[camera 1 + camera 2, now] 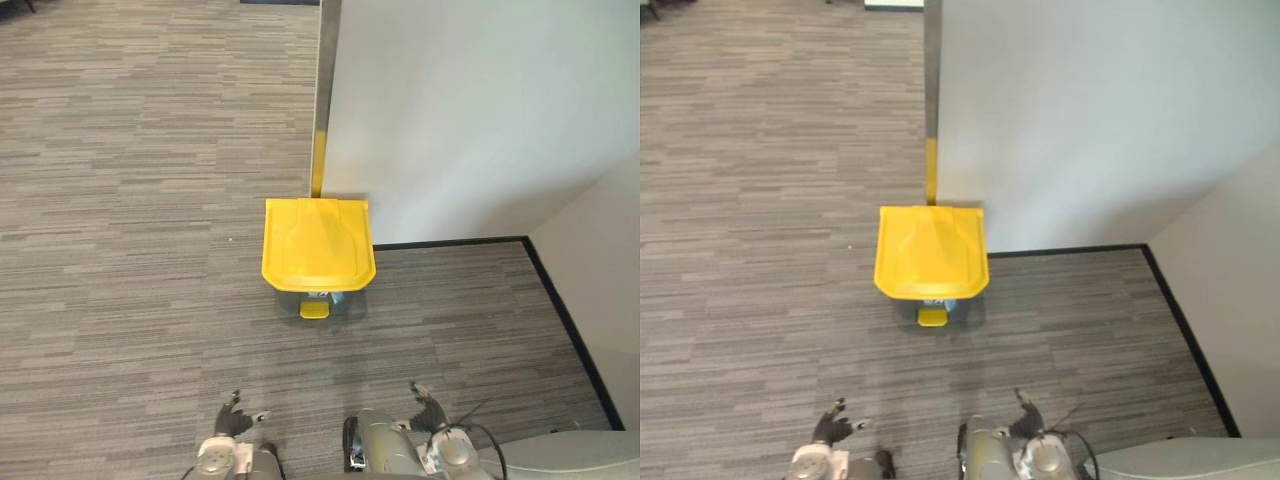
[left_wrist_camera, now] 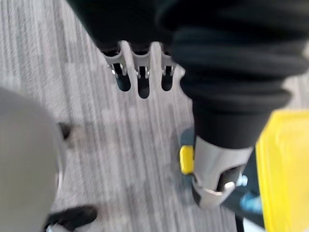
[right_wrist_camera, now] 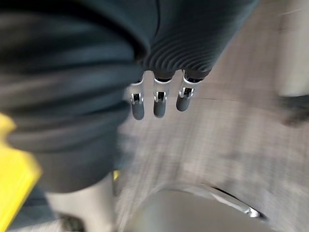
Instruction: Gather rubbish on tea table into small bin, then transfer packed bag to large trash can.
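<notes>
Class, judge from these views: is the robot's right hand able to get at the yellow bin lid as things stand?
Probably not yet: the right hand hangs open, well short of the yellow bin lid, though bare carpet between them leaves the way free.

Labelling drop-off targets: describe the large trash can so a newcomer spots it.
Find the white wall whose corner edge carries a yellow strip; the trash can stands on the grey carpet at that corner's foot. Its closed bright yellow lid and small yellow pedal in front set it apart from the plain carpet and wall.
</notes>
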Robot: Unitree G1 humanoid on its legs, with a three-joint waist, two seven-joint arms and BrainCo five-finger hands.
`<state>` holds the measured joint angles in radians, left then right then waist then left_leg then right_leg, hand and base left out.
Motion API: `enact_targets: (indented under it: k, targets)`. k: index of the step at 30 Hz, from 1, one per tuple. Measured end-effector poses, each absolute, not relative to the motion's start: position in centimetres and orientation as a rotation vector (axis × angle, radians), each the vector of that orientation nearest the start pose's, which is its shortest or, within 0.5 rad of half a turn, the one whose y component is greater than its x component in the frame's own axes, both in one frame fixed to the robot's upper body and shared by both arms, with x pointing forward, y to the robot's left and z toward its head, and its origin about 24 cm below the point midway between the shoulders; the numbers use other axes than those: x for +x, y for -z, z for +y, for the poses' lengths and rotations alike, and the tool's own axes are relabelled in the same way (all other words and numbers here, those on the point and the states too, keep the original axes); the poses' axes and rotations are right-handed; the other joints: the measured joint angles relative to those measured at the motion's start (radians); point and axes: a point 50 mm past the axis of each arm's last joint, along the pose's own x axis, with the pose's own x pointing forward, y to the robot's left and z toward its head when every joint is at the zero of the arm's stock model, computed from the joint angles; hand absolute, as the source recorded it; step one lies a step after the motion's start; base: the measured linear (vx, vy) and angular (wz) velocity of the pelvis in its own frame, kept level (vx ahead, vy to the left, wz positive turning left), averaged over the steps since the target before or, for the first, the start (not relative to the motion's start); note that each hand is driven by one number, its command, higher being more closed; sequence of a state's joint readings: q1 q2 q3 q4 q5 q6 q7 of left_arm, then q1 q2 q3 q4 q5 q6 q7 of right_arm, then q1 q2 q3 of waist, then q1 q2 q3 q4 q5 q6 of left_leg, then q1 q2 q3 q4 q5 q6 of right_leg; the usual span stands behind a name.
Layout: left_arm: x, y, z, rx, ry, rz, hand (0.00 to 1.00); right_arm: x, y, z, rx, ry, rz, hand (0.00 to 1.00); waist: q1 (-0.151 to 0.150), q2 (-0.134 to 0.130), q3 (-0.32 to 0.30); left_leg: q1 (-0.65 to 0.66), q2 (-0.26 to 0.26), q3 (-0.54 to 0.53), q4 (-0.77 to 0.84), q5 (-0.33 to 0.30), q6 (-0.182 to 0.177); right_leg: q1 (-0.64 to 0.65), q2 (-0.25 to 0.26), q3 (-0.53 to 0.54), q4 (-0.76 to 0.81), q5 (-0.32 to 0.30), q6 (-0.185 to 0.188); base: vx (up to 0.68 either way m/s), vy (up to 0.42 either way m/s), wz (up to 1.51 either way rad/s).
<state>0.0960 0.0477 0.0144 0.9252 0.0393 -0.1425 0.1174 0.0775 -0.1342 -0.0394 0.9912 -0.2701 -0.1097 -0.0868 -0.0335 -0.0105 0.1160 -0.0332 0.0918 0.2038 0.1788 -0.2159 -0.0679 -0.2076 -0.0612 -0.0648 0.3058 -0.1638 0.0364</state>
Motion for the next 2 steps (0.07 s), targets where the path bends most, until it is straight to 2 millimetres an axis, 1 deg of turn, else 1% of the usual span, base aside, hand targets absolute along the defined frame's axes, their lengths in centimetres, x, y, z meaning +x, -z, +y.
enact_targets:
  k: [1, 2]
  targets:
    - [12.47, 14.55, 17.62, 0.112, -0.144, 0.881, 0.00, 11.53, 14.84, -21.16, -0.372, 0.049, 0.965, 0.00, 0.001, 0.009, -0.008, -0.001, 0.005, 0.008, -0.012, 0.009, -0.002, 0.003, 0.010, 0.007, -0.032, 0.023, -0.002, -0.11, -0.042, -0.50]
    - [12.19, 14.77, 17.68, 0.107, -0.150, 0.901, 0.00, 11.22, 14.97, -21.42, -0.348, 0.077, 0.984, 0.00, 0.001, 0.019, -0.016, 0.003, 0.011, 0.022, -0.031, 0.023, -0.004, 0.013, 0.024, 0.020, -0.074, 0.050, -0.006, -0.06, -0.007, -0.23]
